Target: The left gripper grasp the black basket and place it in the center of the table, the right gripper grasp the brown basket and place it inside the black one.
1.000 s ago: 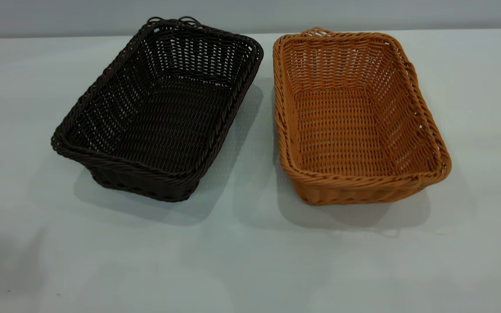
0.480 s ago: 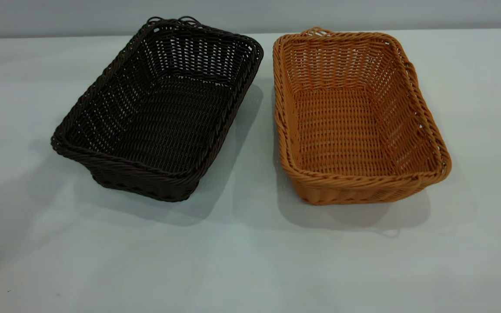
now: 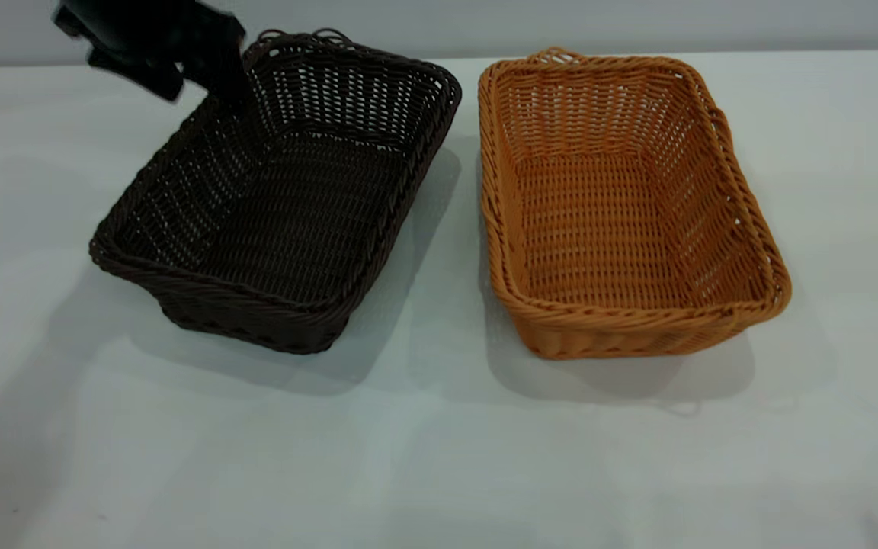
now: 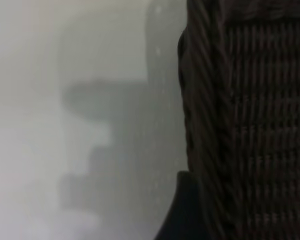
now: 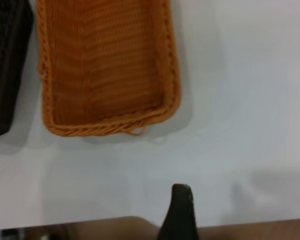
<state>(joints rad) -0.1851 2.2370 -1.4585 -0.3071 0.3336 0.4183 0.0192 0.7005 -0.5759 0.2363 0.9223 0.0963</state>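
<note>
1. The black basket (image 3: 279, 191), dark woven wicker with a braided rim, sits upright and empty on the counter (image 3: 439, 457), angled slightly.
2. The brown basket (image 3: 622, 206), orange-tan and of the same weave, stands upright and empty just beside it, apart.

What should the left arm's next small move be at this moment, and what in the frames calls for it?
Probably a short descent onto the rim of the black basket at its far left corner. The left gripper hangs right above that rim, nothing looks grasped yet, and the basket sits left of the brown basket on the table, not at its center. The right gripper is moving off to the side.
</note>
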